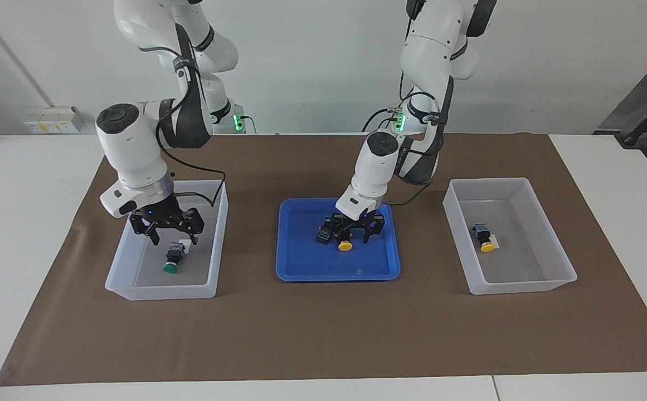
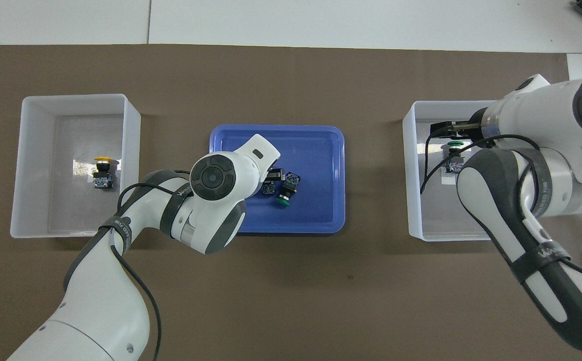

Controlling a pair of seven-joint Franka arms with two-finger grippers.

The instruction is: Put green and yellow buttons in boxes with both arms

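From across the table, my left gripper (image 1: 355, 233) is down in the blue tray (image 1: 301, 267) with its fingers spread either side of a yellow button (image 1: 345, 245), while my right gripper (image 1: 174, 229) hangs wide and holding nothing above the green button (image 1: 173, 259) lying in the box (image 1: 117, 281) at the right arm's end; the second yellow button (image 1: 485, 238) lies in the other box (image 1: 557, 275). From overhead, my left arm (image 2: 210, 200) hides that gripper, and a second green button (image 2: 286, 190) lies on the tray (image 2: 321, 150) just beside it.
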